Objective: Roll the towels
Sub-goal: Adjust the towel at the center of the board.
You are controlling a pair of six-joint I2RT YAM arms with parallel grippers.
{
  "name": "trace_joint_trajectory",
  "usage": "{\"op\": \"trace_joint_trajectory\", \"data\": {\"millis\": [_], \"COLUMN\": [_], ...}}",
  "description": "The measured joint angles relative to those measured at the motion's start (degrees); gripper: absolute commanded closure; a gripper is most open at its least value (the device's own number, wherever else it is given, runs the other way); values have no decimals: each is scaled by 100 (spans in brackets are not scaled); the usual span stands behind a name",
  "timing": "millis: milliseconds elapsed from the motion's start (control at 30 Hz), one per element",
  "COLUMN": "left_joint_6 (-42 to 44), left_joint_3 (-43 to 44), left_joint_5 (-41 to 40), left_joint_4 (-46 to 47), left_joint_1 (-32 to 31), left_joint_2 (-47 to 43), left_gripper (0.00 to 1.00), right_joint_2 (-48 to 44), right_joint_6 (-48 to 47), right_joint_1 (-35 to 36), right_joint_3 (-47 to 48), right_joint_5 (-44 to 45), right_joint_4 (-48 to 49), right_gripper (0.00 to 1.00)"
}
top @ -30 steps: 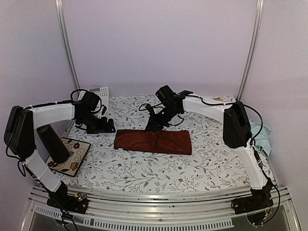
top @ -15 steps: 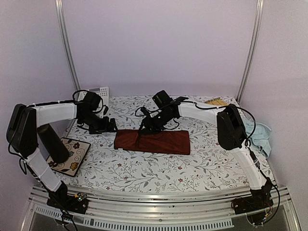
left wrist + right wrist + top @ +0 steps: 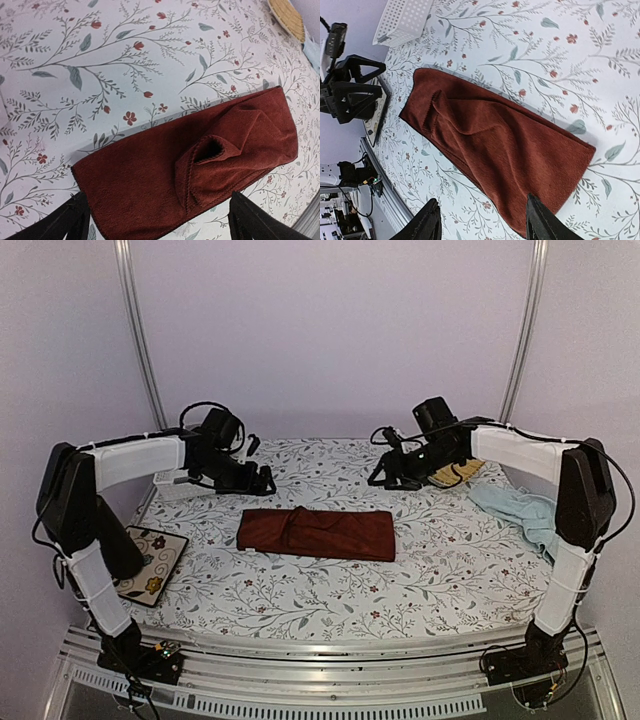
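Observation:
The rust-red towel (image 3: 316,533) lies folded in a long strip at the table's middle, with a raised pucker (image 3: 212,150) near its centre. The light blue towel (image 3: 520,510) lies crumpled at the right edge. My left gripper (image 3: 264,481) hovers behind the red towel's left end, open and holding nothing; its wrist view shows the red towel (image 3: 150,190) below the gripper (image 3: 160,225). My right gripper (image 3: 381,476) hangs behind the towel's right end, apart from it and open; its wrist view has the red towel (image 3: 490,145) spread under the gripper (image 3: 482,225).
A yellow bamboo mat (image 3: 450,472) lies at the back right beside the right gripper. At the back left a white basket (image 3: 405,17) stands behind the left arm. At the front left a dark cylinder (image 3: 120,540) rests on a flowered tile (image 3: 150,565).
The right gripper has opened, let go of the red towel and swung up and back to the right. The left arm has risen and shifted right. The towel keeps a pucker.

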Motion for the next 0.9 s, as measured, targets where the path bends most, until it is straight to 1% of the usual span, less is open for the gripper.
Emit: {"op": "trace_joint_trajectory", "data": {"millis": [67,167,267,400,600,667,700,800,833,900], "left_joint_6": [243,564,837,1137,1329,1353,1338,1375,1373,1375], "left_joint_3": [229,385,503,592,708,719,730,833,861,874], "left_joint_5": [-7,81,293,479,485,485,485,551,597,704], "left_joint_4": [68,245,348,466,518,522,527,579,621,691], "left_joint_1": [-234,-474,-619,-723,-772,-774,-776,-776,-776,-776], "left_joint_2": [146,341,610,1025,1587,1661,1676,1707,1709,1709], "left_gripper": [3,3,3,5,14,26,30,34,38,40], "right_joint_2": [-219,-232,-219,-216,-160,-105,-68,4,20,39], "right_joint_6": [7,59,122,155,260,282,299,304,304,302], "right_joint_1": [-168,-273,-306,-315,-369,-391,-400,-407,-407,-407], "right_joint_3": [-608,-1228,-1565,-1716,-2094,-2157,-2164,-2164,-2164,-2164], "right_joint_5": [66,96,101,63,-46,-70,-76,-90,-87,-90], "right_joint_4": [111,197,195,372,717,750,776,855,874,898], "right_gripper": [43,43,44,46,47,48,48,48,48,48]}}
